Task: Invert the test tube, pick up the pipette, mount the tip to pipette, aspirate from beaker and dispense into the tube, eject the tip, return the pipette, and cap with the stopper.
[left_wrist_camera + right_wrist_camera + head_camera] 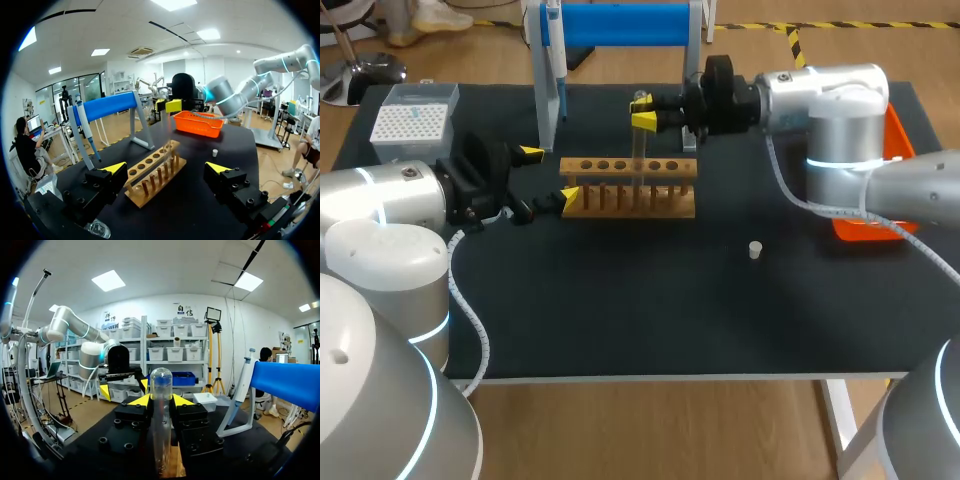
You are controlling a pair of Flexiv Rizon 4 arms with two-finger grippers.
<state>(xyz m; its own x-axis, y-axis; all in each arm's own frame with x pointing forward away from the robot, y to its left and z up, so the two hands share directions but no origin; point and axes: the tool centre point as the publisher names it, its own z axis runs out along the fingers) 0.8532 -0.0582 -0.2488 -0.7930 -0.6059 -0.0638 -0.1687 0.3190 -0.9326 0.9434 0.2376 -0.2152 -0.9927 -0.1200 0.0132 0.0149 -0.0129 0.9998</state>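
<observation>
While the right pincer (643,110) clamps the test tube (161,405) from both sides, I can't see the tube's lower end. In the right wrist view it runs out of frame under the fingers (141,400). The rounded closed end sticks out past the yellow tips.

From the head camera the tube is only a faint clear line, upright over the wooden rack (630,187). I can't tell if its bottom sits in a hole or hangs just above.

The left pincer (551,172) is spread wide and holds nothing. It sits at the rack's left end. One tip looks to be just beside the wood, but I can't tell if they touch. In the left wrist view the rack lies ahead, in line with the gap between the fingers.

There's a glassy object (97,229) under the left pincer. It's cut off by the frame and I can't make out what it is.

The right arm covers part of the orange bin (898,135) at the desk's (650,310) right edge. My left arm blocks the desk's front left corner.

Around that:
- The stopper (755,249) lies alone on the desk, in front of the rack and to its right, well apart.
- The pipette (555,70) hangs on the blue stand (620,24) behind the rack.
- The tip box (412,122) is at the back left.
</observation>
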